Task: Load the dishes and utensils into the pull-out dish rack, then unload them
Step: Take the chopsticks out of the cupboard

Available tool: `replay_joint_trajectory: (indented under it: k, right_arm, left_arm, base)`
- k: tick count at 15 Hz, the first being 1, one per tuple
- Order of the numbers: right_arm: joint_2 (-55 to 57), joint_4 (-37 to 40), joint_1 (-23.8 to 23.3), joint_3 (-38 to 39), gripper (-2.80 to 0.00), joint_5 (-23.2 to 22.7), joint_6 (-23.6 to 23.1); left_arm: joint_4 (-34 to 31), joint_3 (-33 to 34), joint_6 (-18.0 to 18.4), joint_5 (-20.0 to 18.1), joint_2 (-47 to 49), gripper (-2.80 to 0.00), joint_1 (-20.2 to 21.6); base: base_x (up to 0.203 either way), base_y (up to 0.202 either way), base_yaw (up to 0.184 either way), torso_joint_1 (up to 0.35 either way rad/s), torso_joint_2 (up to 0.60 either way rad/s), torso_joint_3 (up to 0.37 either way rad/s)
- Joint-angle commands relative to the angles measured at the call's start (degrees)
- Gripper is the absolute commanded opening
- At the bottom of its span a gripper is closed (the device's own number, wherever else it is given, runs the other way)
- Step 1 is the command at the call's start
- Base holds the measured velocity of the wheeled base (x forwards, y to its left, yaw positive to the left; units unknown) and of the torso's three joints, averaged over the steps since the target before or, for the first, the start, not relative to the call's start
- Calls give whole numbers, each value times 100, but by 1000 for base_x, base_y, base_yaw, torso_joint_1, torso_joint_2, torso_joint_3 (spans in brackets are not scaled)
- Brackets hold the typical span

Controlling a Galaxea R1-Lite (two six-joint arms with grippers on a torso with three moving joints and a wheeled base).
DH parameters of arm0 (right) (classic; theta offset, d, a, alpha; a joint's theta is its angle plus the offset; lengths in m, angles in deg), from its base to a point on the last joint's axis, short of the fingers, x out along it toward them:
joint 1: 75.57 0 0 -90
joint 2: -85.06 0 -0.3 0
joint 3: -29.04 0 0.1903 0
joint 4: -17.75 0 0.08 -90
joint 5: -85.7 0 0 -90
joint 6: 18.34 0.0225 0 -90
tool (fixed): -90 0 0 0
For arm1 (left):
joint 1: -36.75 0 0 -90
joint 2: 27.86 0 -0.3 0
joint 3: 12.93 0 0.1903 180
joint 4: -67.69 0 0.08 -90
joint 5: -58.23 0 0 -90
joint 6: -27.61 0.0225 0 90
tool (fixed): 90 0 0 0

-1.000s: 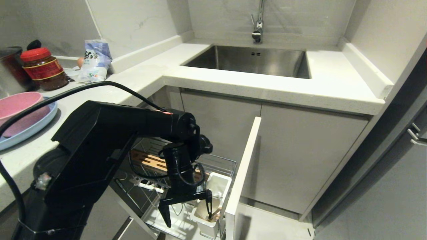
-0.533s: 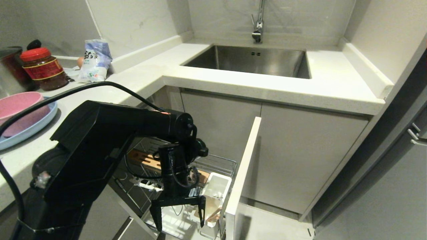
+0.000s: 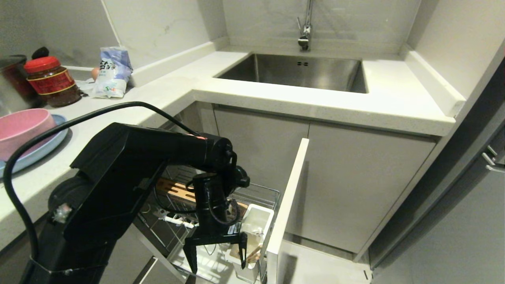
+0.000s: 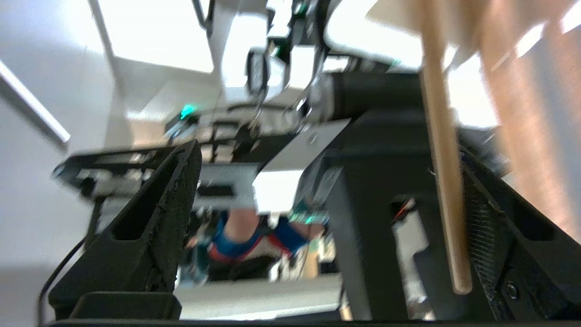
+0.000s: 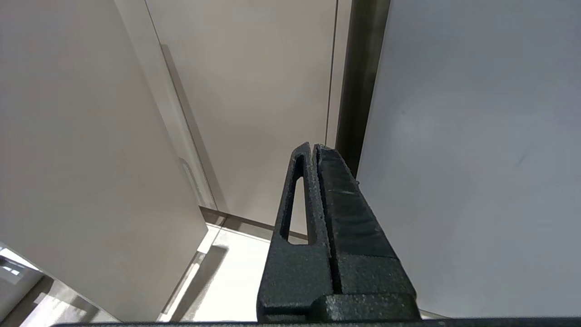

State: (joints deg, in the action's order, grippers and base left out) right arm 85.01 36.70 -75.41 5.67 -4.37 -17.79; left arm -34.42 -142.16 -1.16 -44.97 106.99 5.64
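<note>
Head view: the left claw [image 3: 216, 254] hangs spread wide over the white cup [image 3: 252, 232] at the near right corner of the pulled-out rack [image 3: 256, 191], grasping nothing. Chopsticks [image 3: 252, 252] lean in the cup, one just beside a finger [image 4: 494, 227]. A careless close or sideways drift could knock them askew. The pink bowl [image 3: 19, 128] sits on the blue plate [image 3: 37, 152] on the counter [image 3: 165, 90], far left. The right claw [image 5: 317, 236] is clenched, parked by the cabinets.

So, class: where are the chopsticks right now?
In the head view, the chopsticks stand in the white utensil cup at the front of the pull-out rack, low centre, just beside the open jaws of the left gripper.
</note>
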Motion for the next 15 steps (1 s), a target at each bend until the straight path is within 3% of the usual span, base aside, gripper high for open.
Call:
replay_joint_trajectory:
  k: [1,2,3,15]
  right_arm:
    - [-4,-6,2,149,-280,-1,-2]
    - [-4,-6,2,149,-280,-1,-2]
    - [-4,-6,2,149,-280,-1,-2]
    - [-4,-6,2,150,-280,-1,-2]
  left_arm:
    - [236,13,-269,-7,42,0,0]
    - [231,13,-269,-7,42,-8,-7]
    - [228,5,-276,-8,42,-280,-17]
    - [208,-22,-296,-174,-147,-280,-123]
  base:
    - [0,0,0,0,0,0]
    - [0,0,0,0,0,0]
    - [0,0,0,0,0,0]
    - [0,0,0,0,0,0]
